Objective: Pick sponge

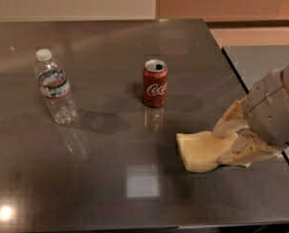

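Now the sponge (200, 152) is held above the dark table (110, 188), over the front right part of it, and it is raised from the surface. It is in front of the cola can (155, 83) and a little to the right of it, apart from the can and not touching it. The gripper (221, 144) is raised over the table at the right end of the sponge, and this end is going inside the gripper, so the gripper is standing around the foam and not only beside it. It is already pressing on the sponge and is not only placed around it. The grey wrist (275, 110) of the arm is coming in from the right edge of the view, just past the table's right side. As I am judging it, the approach is finished and the grasp is made; the foam is already lifted clear of the table. The water bottle (56, 89) is standing upright at the left, well apart, and is not disturbing anything
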You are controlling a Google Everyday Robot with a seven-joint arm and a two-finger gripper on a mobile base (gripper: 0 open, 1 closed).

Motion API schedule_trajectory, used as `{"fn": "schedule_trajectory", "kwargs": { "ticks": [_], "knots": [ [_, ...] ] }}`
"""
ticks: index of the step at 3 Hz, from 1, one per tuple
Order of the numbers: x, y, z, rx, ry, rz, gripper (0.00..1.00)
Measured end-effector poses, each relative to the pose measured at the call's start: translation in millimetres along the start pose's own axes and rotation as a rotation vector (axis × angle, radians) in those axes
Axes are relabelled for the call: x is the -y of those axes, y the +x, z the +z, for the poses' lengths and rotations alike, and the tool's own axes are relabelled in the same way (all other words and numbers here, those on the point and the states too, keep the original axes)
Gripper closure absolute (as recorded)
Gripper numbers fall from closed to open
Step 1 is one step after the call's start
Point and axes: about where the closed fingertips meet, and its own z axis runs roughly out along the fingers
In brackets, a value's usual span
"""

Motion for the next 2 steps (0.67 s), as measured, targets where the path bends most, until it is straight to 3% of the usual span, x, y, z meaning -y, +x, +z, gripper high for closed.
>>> {"fn": "schedule_trajectory", "kwargs": {
  "ticks": [1, 2],
  "knots": [
    [20.3, -14.9, -39.2, 0.029, 0.052, -0.007, 1.0],
    [20.3, -15.0, -39.3, 0.029, 0.052, -0.007, 1.0]
  ]
}}
